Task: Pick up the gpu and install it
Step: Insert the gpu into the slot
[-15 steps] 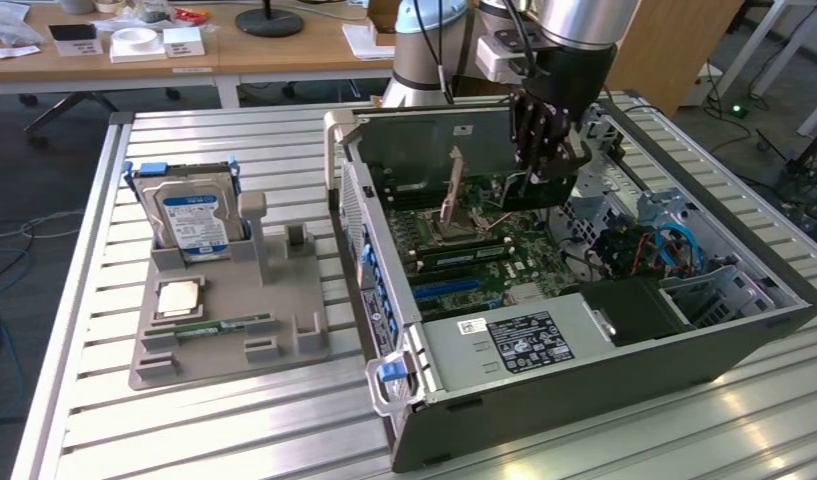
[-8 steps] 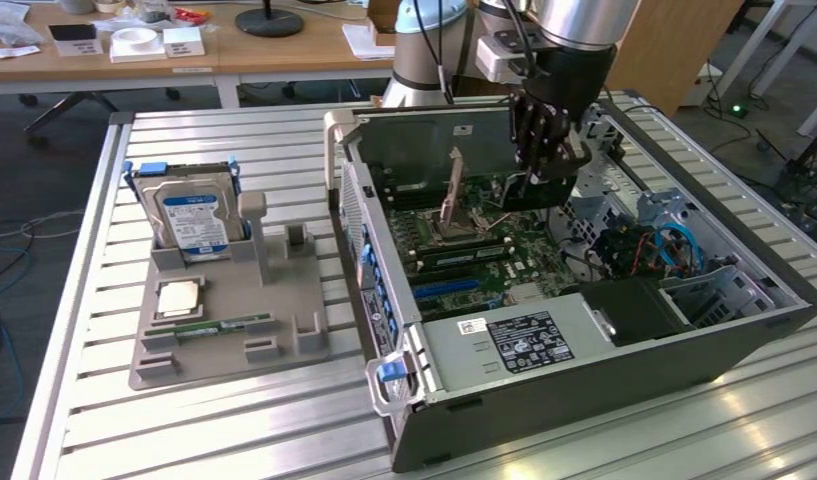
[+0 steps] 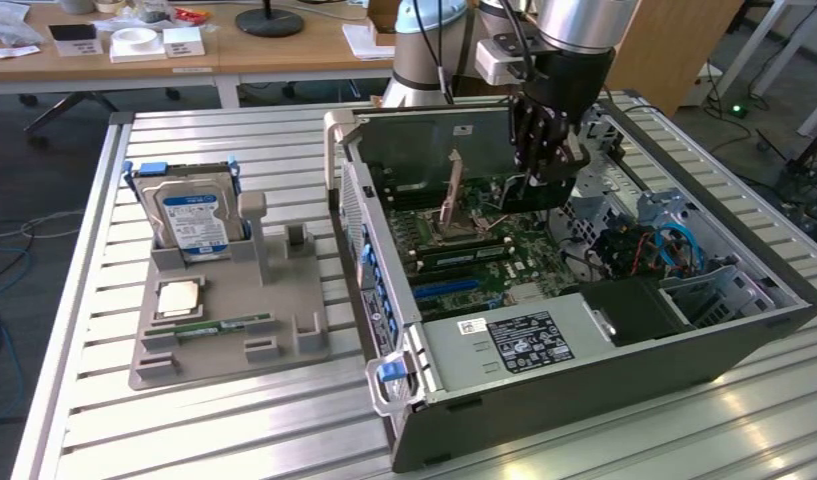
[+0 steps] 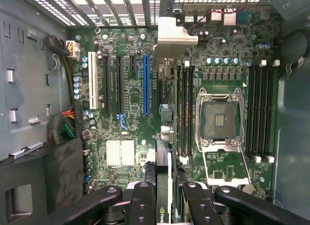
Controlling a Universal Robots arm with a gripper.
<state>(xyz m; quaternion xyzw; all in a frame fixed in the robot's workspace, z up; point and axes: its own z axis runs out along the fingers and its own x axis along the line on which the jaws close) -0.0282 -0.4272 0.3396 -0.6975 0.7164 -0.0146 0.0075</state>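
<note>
The hand grips the gpu edge-down over the computer case, toward its twelve o'clock (exterior view). Best held level, edge parallel to the blue slot.

the gpu, a thin dark card, is seen edge-on, held upright in the gripper above the motherboard, its pale metal bracket at the far end.
</note>
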